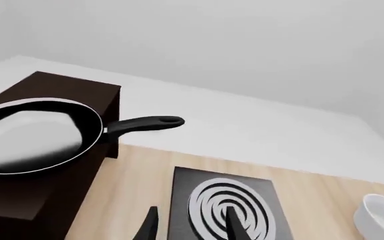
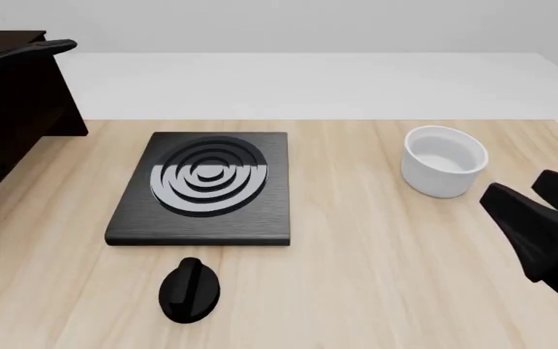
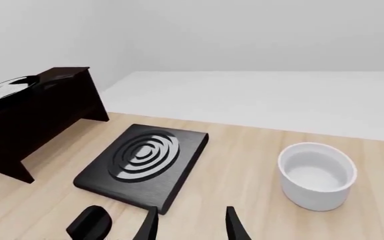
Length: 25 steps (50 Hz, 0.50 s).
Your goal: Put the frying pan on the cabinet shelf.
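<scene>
The frying pan [image 1: 35, 136] sits on top of the dark cabinet shelf [image 1: 78, 90], handle jutting past its edge. The left pincer [image 1: 190, 225] hangs apart and empty at the far left, by the cabinet shelf; the right pincer [image 3: 190, 224] is also apart.

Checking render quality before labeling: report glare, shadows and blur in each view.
Left wrist view: bright white sheen across the frying pan interior, everything sharp. Front view: flat even light, only a faint shadow under the stove plate. Right wrist view: soft shading inside the white pot, no blur.
</scene>
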Each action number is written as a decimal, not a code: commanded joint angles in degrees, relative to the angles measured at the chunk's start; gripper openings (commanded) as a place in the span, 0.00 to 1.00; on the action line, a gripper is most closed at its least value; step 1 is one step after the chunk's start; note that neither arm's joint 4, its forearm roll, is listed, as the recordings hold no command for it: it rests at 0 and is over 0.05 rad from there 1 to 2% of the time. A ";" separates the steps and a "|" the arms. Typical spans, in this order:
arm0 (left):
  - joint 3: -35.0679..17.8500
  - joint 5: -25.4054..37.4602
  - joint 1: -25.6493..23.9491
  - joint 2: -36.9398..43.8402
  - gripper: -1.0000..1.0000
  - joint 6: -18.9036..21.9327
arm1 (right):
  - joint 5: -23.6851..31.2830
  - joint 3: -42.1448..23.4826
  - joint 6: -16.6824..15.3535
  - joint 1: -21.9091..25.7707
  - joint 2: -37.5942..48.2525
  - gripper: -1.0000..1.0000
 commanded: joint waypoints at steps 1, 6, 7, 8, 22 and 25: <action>2.87 1.50 -1.20 -3.51 1.00 2.07 | 0.48 -0.22 -0.21 -0.43 -0.38 1.00; 3.36 2.21 -1.20 -4.68 1.00 1.76 | 0.59 -0.29 -0.25 -0.46 -0.42 1.00; 3.42 2.34 -1.14 -4.94 1.00 1.69 | 0.27 -0.12 -0.23 -0.39 -0.13 1.00; 3.57 2.56 -1.19 -5.26 1.00 1.53 | -0.03 -0.07 -0.22 -0.37 0.10 1.00; 7.75 2.85 -0.80 -8.60 1.00 2.15 | 0.07 -0.08 0.18 -0.55 0.18 1.00; 7.91 3.47 -0.50 -9.53 1.00 1.91 | -0.12 0.13 0.13 -0.50 0.28 1.00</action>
